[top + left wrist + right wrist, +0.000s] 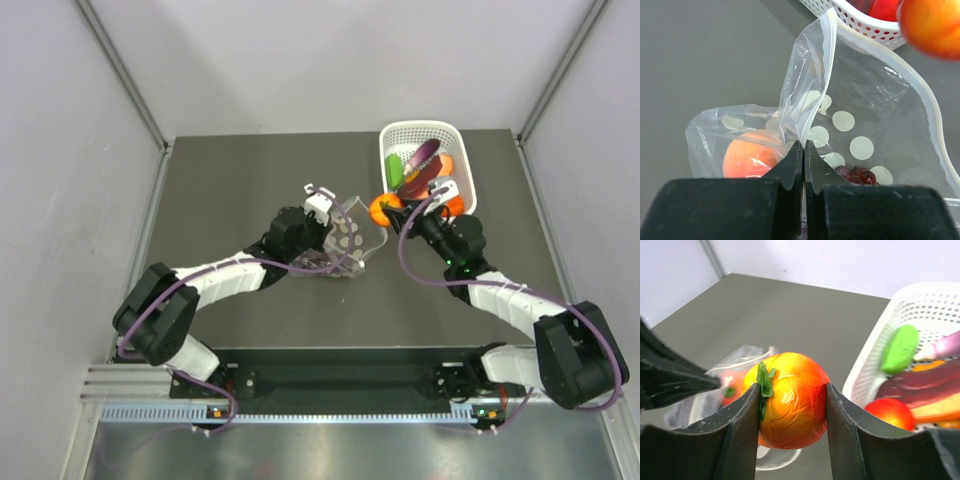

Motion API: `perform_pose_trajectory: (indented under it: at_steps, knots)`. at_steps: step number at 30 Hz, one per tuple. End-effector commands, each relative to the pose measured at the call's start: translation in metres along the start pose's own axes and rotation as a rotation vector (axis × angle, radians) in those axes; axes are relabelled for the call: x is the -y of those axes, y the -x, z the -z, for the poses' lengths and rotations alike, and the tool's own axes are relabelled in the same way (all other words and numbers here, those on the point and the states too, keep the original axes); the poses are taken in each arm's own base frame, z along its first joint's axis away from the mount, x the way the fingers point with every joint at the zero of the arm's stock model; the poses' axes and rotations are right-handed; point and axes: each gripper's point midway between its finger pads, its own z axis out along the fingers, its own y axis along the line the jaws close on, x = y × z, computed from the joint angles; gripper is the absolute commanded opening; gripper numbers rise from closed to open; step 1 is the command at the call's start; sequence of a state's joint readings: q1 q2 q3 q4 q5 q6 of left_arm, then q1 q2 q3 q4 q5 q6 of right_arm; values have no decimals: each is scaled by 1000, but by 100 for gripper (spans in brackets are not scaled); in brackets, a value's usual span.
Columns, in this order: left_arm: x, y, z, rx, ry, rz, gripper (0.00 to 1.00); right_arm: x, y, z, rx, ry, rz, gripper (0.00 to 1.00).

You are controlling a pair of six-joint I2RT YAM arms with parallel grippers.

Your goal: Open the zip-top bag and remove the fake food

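Note:
The clear zip-top bag [345,243] with white dots lies open mid-table. My left gripper [804,145] is shut on a fold of the bag's plastic [805,100]. Inside the bag are a peach-orange fruit [747,157] and a dark purple grape bunch [857,175]. My right gripper [792,390] is shut on an orange-red apple-like fruit [792,400] with a green leaf, held in the air between the bag's mouth and the basket; it also shows in the top view [385,210].
A white lattice basket [397,136] stands at the back right, holding a green vegetable [900,347], a purple eggplant [925,387] and a red-orange fruit [890,412]. Grey walls close the table's sides.

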State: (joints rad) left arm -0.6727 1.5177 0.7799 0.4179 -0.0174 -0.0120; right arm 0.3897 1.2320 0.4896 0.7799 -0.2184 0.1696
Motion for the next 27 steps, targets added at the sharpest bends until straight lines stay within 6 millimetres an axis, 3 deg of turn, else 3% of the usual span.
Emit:
perform_pose_trajectory:
  at_steps: [1, 5, 7, 8, 10, 11, 12, 14, 15, 17, 18, 19, 20, 21, 22, 24, 25, 26, 27]
  knots:
    - [-2, 27, 3, 84, 0, 18, 0, 18, 37, 0, 90, -57, 0, 0]
    - [-3, 27, 2, 82, -2, 20, 0, 28, 60, -15, 125, -83, 5, 0]
    - [-3, 25, 1, 76, -2, 17, 0, 38, 60, -24, 115, -104, 4, 0]
    - [-3, 25, 2, 76, 0, 19, 0, 43, 73, -31, 132, -116, 8, 0]
    - [-4, 26, 2, 77, 1, 17, 0, 56, 71, -42, 120, -143, 0, 0]
    - [-4, 25, 2, 78, 3, 17, 0, 60, 84, -50, 135, -148, 4, 0]
    - [-4, 25, 2, 76, 4, 19, 0, 67, 76, -58, 110, -159, -4, 0]
    - [-4, 25, 2, 78, 5, 18, 0, 79, 90, -71, 126, -195, -2, 0]
    - [-5, 25, 2, 76, 6, 18, 0, 88, 79, -79, 98, -217, -10, 0]
    - [-5, 25, 3, 78, 4, 18, 0, 105, 88, -90, 113, -260, -12, 0]
    - [-5, 24, 3, 76, 4, 19, 0, 119, 79, -95, 97, -295, -25, 0]
    - [-6, 25, 3, 78, 6, 18, 0, 123, 91, -102, 121, -300, -23, 0]
    - [-6, 25, 3, 78, 7, 18, 0, 130, 90, -107, 116, -314, -26, 0]
    - [-6, 25, 3, 78, 7, 20, 0, 140, 76, -114, 83, -336, -37, 0]
    - [-6, 24, 3, 76, 7, 19, 0, 149, 89, -121, 107, -356, -34, 0]
    - [-8, 24, 4, 75, 10, 21, 0, 160, 78, -131, 80, -379, -38, 1]
    - [-8, 24, 4, 76, 10, 20, 0, 164, 87, -135, 99, -387, -34, 3]
    - [-9, 24, 4, 76, 15, 20, 0, 167, 80, -139, 82, -392, -32, 8]
    - [-8, 24, 4, 76, 13, 20, 0, 169, 78, -141, 69, -395, -31, 27]
